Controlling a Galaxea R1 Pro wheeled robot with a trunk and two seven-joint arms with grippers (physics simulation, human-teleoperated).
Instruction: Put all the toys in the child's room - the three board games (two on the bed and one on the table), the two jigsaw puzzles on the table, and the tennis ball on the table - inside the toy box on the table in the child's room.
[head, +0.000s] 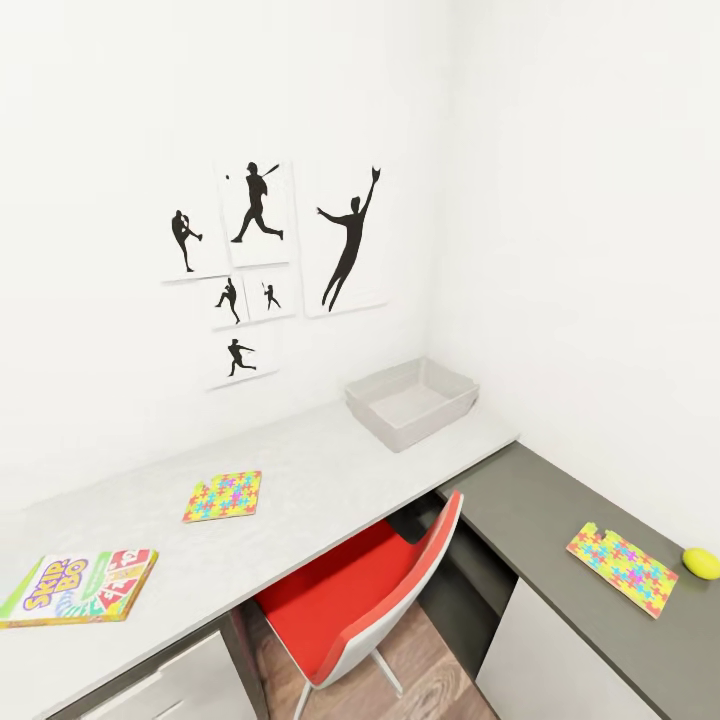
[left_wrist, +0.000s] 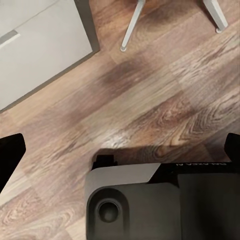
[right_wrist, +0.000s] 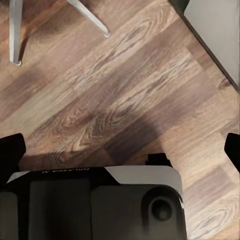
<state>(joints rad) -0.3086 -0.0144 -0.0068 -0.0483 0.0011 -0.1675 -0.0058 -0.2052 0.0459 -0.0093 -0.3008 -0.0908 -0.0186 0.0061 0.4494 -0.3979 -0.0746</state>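
Corner desk held grey toy box at back, Skip-Bo board game, two jigsaw puzzles, tennis ball beside the right one; red chair tucked under.

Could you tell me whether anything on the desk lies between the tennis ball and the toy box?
A jigsaw puzzle does. The tennis ball and nearby puzzle lie on the dark desk; bare desktop runs to the toy box in the corner.

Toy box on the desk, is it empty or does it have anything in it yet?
Empty. The toy box shows only its bare grey floor in the head view.
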